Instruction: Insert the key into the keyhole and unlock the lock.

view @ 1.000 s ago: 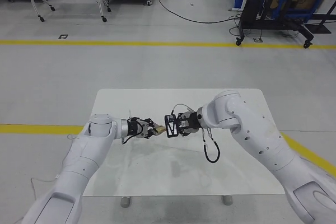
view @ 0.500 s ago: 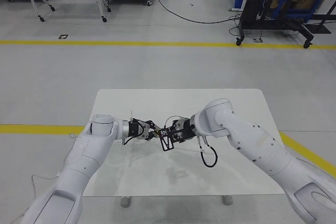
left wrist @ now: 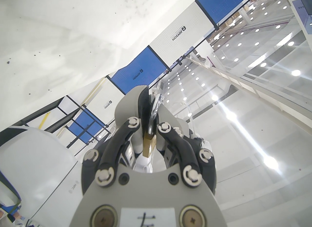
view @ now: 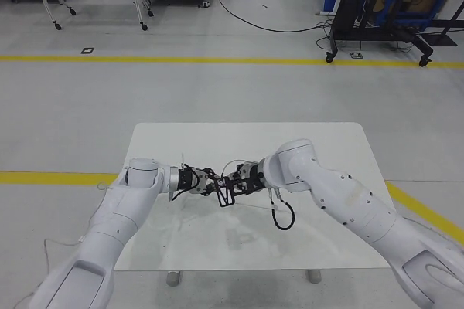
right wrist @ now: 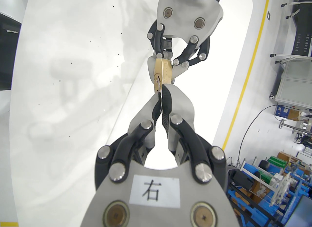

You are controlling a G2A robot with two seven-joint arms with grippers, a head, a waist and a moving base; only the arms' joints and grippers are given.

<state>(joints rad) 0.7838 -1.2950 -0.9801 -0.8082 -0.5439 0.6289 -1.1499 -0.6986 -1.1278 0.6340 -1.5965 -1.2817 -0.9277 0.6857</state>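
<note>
Lock [right wrist: 162,70] was clamped in left gripper [left wrist: 151,109], keyhole [right wrist: 157,76] turned toward right gripper [right wrist: 162,98]; key [right wrist: 159,87] was pinched there, blade lined lengthwise on the keyhole, tip judged at its mouth.

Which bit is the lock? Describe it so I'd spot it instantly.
Above the white table, the left gripper and right gripper meet tip to tip. The left one pinches the lock: small, brass, the only golden thing there, with the key at its keyhole.

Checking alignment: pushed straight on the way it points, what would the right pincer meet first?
The brass padlock in the left pincer; the key held by the right pincer seems to touch its keyhole.
</note>
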